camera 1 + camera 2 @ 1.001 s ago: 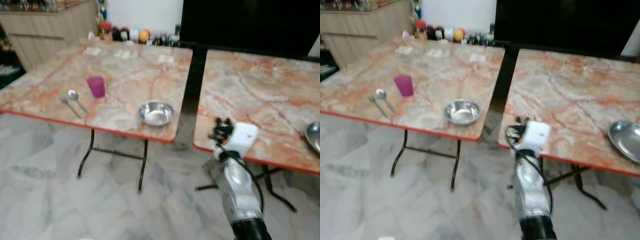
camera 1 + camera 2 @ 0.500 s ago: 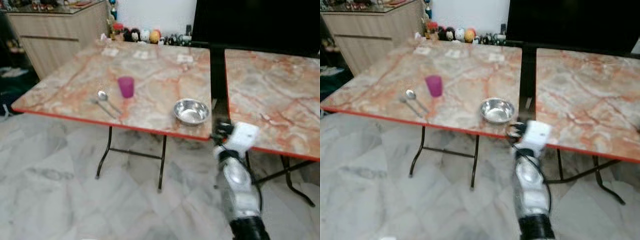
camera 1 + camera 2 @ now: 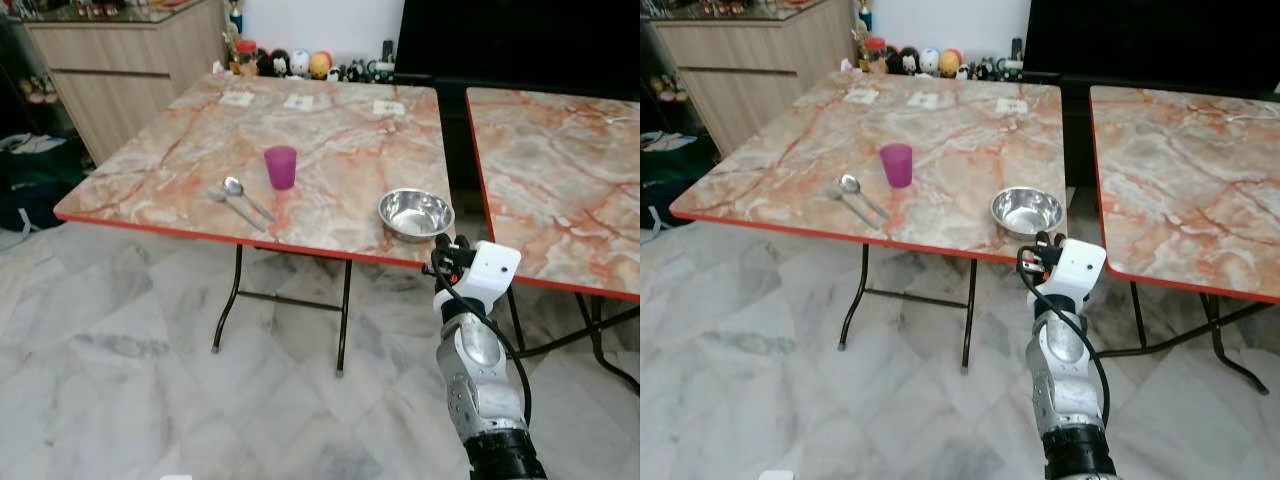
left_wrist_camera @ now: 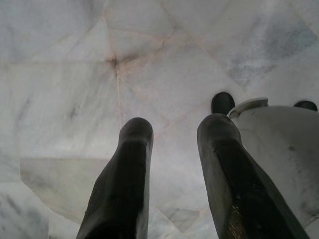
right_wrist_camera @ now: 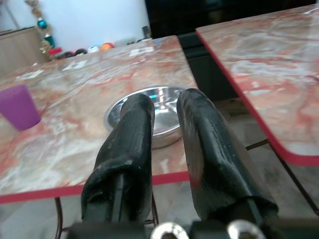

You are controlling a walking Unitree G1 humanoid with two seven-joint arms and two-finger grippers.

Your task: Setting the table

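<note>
**Gripper raised before the steel bowl**

While my left gripper (image 4: 172, 149) hangs released over the marble floor (image 4: 75, 74), my right gripper (image 5: 162, 124), slightly parted and empty, faces the steel bowl (image 3: 415, 213) near the surface (image 3: 330, 140) edge.

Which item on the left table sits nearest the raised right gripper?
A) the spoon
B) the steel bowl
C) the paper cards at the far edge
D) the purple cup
B: the steel bowl lies at the table's near edge just beyond the right gripper, with the purple cup and spoon farther left.
</note>
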